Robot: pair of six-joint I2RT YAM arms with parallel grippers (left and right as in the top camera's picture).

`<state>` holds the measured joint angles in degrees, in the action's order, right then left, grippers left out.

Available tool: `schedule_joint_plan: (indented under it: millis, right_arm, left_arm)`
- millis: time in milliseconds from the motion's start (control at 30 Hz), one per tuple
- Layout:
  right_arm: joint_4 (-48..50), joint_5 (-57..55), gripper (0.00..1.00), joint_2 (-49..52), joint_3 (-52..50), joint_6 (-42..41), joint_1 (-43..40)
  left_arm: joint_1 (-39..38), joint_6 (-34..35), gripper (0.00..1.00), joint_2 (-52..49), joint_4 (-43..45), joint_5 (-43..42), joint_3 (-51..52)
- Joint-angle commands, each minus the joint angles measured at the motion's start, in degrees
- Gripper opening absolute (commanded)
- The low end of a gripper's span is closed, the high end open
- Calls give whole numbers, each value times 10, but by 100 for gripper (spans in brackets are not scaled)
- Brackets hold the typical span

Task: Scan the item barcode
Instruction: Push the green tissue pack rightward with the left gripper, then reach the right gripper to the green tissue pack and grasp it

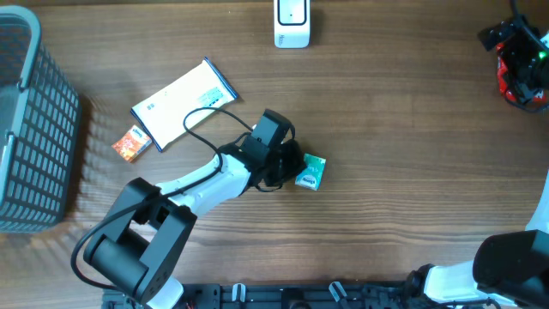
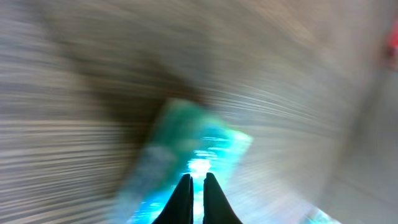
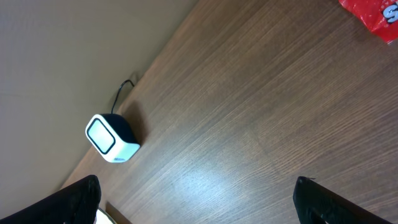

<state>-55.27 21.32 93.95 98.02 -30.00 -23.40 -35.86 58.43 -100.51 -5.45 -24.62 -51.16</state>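
The left arm (image 1: 197, 184) reaches from the near-left edge of the table (image 1: 403, 129) toward its centre. The left gripper (image 1: 292, 165) sits at the left edge of the teal packet (image 1: 311, 172), which lies flat on the wood slightly right of centre. In the left wrist view the two black fingers (image 2: 183, 199) stand almost together with only a thin slit between them, so the left gripper is closed. That view is heavily smeared. The teal packet shows directly beyond the tips, but it cannot be determined whether the tips touch it or pinch any part of it. The right gripper (image 3: 196, 182) is fully spread, its fingers at the two lower corners of the right wrist view, with bare wood between them and nothing held. The barcode scanner (image 1: 292, 21), a small white unit with a light face, stands at the far edge of the table, well apart from the teal packet. A corner of a red packet (image 3: 373, 15) shows at the top right of the right wrist view. A white-and-blue packet (image 1: 184, 103) lies left of centre, with a small orange packet (image 1: 131, 143) just beside its lower-left corner. A grey basket (image 1: 26, 129) occupies the left edge.
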Motion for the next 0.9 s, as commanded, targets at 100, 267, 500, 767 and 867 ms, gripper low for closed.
schedule_joint_plan:
  millis: [100, 267, 500, 767, 867]
  right_arm:
    - [1, -6, 100, 4, -2, -4, 2]
    - [1, -6, 100, 4, -2, -4, 2]
    - [1, -6, 100, 4, -2, -5, 2]
    - [1, -6, 100, 4, -2, -5, 2]
    - [1, -6, 100, 4, -2, -4, 2]
  left_arm:
    - [6, 25, 4, -3, 120, -154, -5]
    - [49, 8, 4, 13, 142, -209, -5]
    - [155, -119, 4, 82, -40, -141, -5]
    - [229, -196, 56, 92, -221, 21, -5]
    - [228, -208, 100, 92, -227, 22, -5]
